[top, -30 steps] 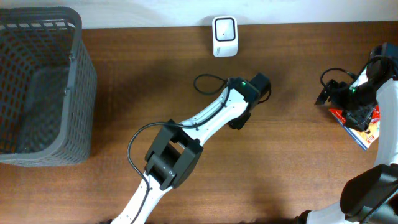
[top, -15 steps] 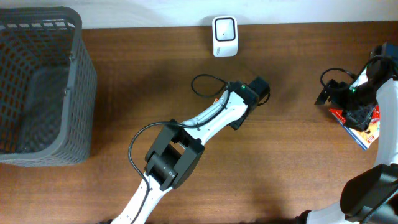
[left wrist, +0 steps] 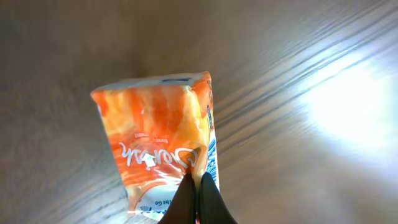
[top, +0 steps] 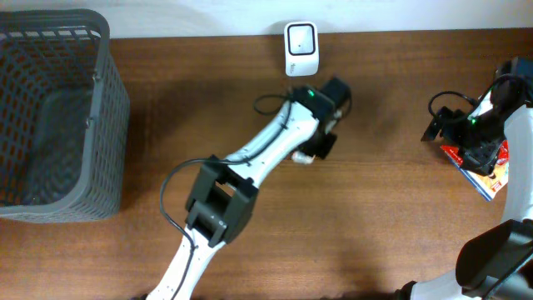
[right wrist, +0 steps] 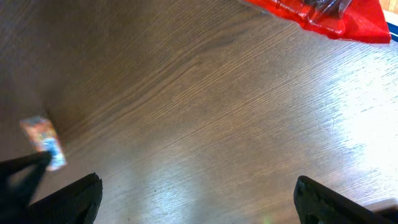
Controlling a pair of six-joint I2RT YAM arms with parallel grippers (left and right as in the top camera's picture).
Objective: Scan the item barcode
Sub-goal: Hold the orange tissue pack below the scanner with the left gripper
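An orange and white snack packet (left wrist: 155, 140) hangs above the wooden table in the left wrist view. My left gripper (left wrist: 199, 198) is shut on its lower right edge, the two dark fingers pressed together on the wrapper. From overhead the left gripper (top: 315, 150) is just below the white barcode scanner (top: 300, 48), with a pale bit of the packet (top: 301, 157) peeking out beside it. No barcode shows on the packet. My right gripper (right wrist: 196, 199) stands open over bare table at the far right (top: 445, 125). The packet (right wrist: 43, 142) shows small and distant in the right wrist view.
A grey mesh basket (top: 58, 117) stands at the left edge. Red and blue packets (top: 487, 167) lie at the right edge beneath the right arm, and the red packet (right wrist: 323, 15) shows at the top of the right wrist view. A black cable (top: 268, 104) loops beside the left wrist.
My left gripper has shut on the packet and the arm has moved up slightly. The right arm has not moved.
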